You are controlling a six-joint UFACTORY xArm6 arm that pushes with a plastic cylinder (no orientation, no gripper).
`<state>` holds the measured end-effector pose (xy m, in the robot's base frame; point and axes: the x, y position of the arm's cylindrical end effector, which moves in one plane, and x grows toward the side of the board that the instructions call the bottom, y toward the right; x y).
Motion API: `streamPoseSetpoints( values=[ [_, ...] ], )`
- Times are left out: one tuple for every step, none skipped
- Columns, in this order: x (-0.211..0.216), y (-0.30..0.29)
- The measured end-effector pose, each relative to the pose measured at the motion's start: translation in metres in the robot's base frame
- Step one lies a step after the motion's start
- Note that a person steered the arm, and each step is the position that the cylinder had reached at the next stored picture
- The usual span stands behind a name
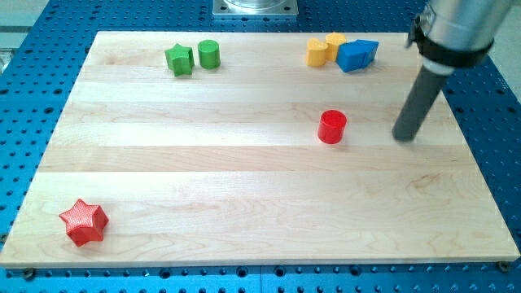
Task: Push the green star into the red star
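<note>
Green star [179, 60] near tabletop [244, 187] top left, touching green cylinder [209, 54]; red star [84, 222] bottom left, well apart; my tip [404, 137] right of red cylinder [332, 127]; no pincer fitted.

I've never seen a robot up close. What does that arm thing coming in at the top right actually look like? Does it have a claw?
No claw shows here. My arm ends in a straight, dark grey, round rod, and my tip is simply its blunt lower end. Above the rod sits a wider cylindrical part, light grey and metallic, with a black band where the rod joins it. I can see no cables or markings in this view.
</note>
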<state>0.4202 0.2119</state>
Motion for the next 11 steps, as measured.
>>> streamPoseSetpoints(
  values=[
    [-0.001,-0.066],
    [0.028,-0.166],
    [0.065,-0.269],
    [0.085,-0.340],
    [0.085,-0.357],
    [0.094,-0.361],
    [0.107,-0.376],
    [0.086,-0.349],
    [-0.010,-0.294],
    [-0.111,-0.248],
    [-0.196,-0.215]
  ],
)
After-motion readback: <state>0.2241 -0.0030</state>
